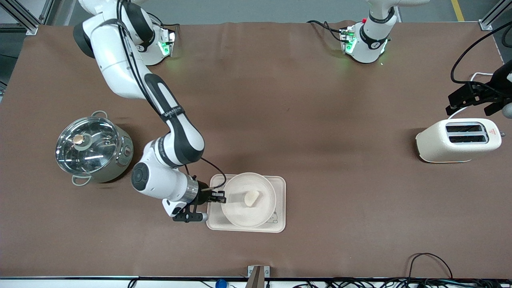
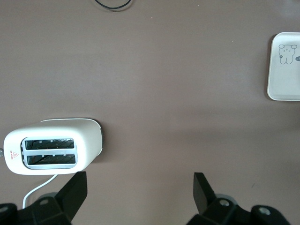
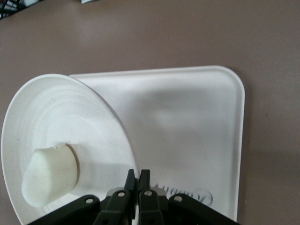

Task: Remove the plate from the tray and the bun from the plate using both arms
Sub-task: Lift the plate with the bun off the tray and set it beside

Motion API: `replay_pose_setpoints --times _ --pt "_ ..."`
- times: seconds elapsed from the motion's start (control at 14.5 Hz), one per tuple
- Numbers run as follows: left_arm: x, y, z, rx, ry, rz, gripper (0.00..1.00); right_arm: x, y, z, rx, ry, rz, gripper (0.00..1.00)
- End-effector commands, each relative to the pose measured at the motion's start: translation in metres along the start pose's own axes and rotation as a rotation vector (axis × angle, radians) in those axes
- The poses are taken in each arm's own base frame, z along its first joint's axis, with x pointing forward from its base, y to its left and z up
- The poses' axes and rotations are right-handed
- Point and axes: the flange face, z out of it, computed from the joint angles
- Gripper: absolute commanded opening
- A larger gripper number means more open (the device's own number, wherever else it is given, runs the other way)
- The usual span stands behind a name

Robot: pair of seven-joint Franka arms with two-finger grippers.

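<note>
Resting on the plate (image 1: 264,208), the bun (image 1: 252,198) lies near the dish's middle, a pale rounded lump tipped slightly on its side. In the right wrist view the bun (image 3: 49,176) sits inside the plate (image 3: 56,112), well clear of the edge where the fingers grip. The plate lies over the rectangular cream tray (image 1: 280,224), covering most of it; a small drawing shows at the tray's corner nearest the front camera and toward the left arm's end of the bench (image 1: 300,120). The right wrist view shows the plate's rim raised above the tray (image 3: 197,122) on the gripped side.

The right end effector (image 1: 218,197) is at the plate's rim on the side toward the right arm's end of the bench, its fingers (image 3: 136,180) pinching that rim with almost no gap between them.

A steel pot (image 1: 93,148) with a glass lid stands toward the right arm's end of the bench, well apart from the tray. A cream two-slot toaster (image 1: 458,141) stands toward the left arm's end.

The left end effector (image 1: 480,96) waits above the bench just beside the toaster, its fingers (image 2: 75,192) spread wide and holding nothing, with the toaster (image 2: 51,145) and a corner of the tray (image 2: 283,68) below it.
</note>
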Motion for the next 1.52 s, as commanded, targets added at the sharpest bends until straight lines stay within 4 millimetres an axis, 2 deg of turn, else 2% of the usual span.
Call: replay_pose_setpoints --times 0.0,0.28,0.35,0.48,0.62,0.76,0.9,1.18,1.45 --pt "0.000 -0.002 -0.004 0.005 -0.004 0.007 1.00 -0.023 -0.007 -0.035 0.000 -0.082 0.012 0.01" --pt "0.000 0.000 -0.003 0.003 -0.006 0.007 1.00 -0.070 -0.012 -0.049 -0.040 -0.130 -0.017 0.01" --pt "0.000 0.001 -0.003 0.003 -0.006 0.009 1.00 -0.087 -0.019 -0.048 -0.050 -0.145 -0.039 0.01" --pt "0.000 0.000 -0.003 0.003 -0.006 0.009 1.00 -0.116 -0.019 -0.042 -0.068 -0.121 -0.047 0.01" --pt "0.000 0.000 -0.003 0.003 -0.006 0.010 1.00 -0.138 -0.022 -0.025 -0.084 -0.108 -0.061 0.01" --pt "0.000 0.000 -0.003 0.003 -0.006 0.009 1.00 -0.160 -0.029 0.001 -0.100 -0.099 -0.085 0.01" --pt "0.000 0.000 -0.003 0.003 -0.008 0.009 1.00 -0.176 -0.023 0.024 -0.116 -0.061 -0.090 0.01" --pt "0.000 -0.001 -0.002 0.003 -0.009 0.010 1.00 -0.205 -0.027 0.056 -0.133 -0.009 -0.128 0.01" --pt "0.000 -0.001 -0.002 0.005 -0.009 0.010 1.00 -0.206 -0.013 0.080 -0.145 0.023 -0.114 0.01"
